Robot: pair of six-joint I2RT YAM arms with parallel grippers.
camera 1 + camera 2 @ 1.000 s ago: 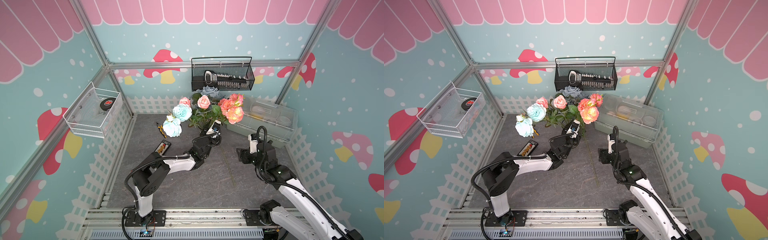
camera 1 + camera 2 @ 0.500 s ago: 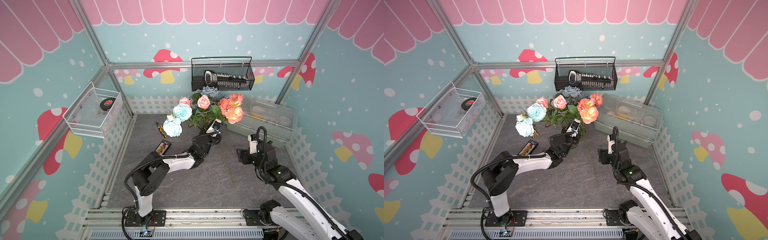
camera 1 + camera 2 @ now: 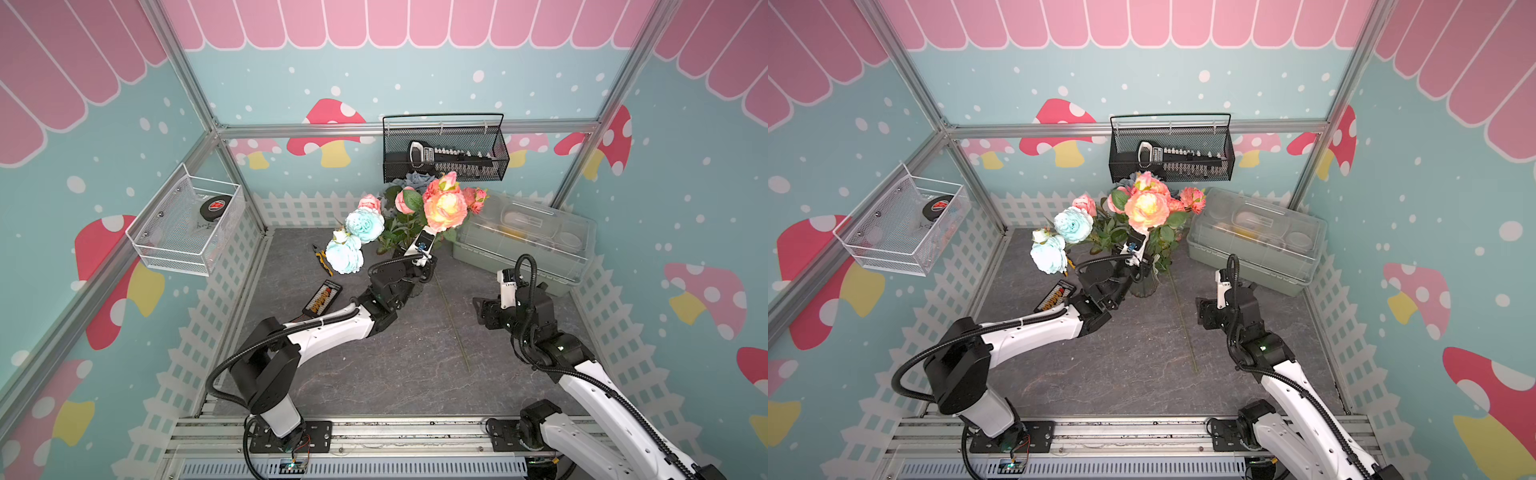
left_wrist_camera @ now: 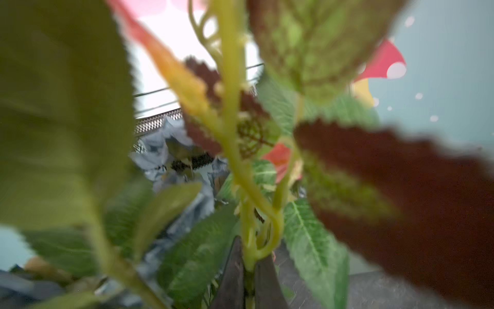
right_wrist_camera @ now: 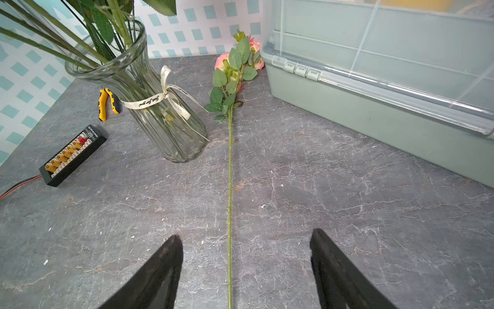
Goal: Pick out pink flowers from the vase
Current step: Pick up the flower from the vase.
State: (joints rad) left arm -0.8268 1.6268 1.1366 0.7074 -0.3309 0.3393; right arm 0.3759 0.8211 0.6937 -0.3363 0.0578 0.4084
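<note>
The pink flowers (image 3: 444, 208) (image 3: 1146, 208) stand with other blooms in the ribbed glass vase (image 3: 1144, 286) (image 5: 149, 107) at the back of the table. My left gripper (image 3: 428, 270) (image 3: 1142, 266) (image 4: 250, 270) is just above the vase's rim. Its dark fingers (image 4: 232, 275) are shut on a thin green stem (image 4: 248, 256) among the leaves, below the large coral bloom. Another pink flower (image 5: 223, 57) lies flat on the table, and its long stem (image 3: 453, 324) (image 3: 1183, 324) (image 5: 230, 160) points toward me. My right gripper (image 3: 484, 309) (image 3: 1204, 313) (image 5: 246, 240) hovers open above that stem and touches nothing.
Pale aqua blooms (image 3: 353, 241) lean left from the vase. A lidded plastic box (image 3: 528, 237) (image 5: 374, 80) stands at the right. Yellow-handled pliers (image 3: 322, 259) and a black connector board (image 3: 322, 297) lie at the left. A black wire basket (image 3: 444, 149) and a white mesh basket (image 3: 187, 224) hang on the walls.
My left gripper has closed on the stem above the vase. The large coral bloom has shifted up and to the left. The right arm has not moved.
</note>
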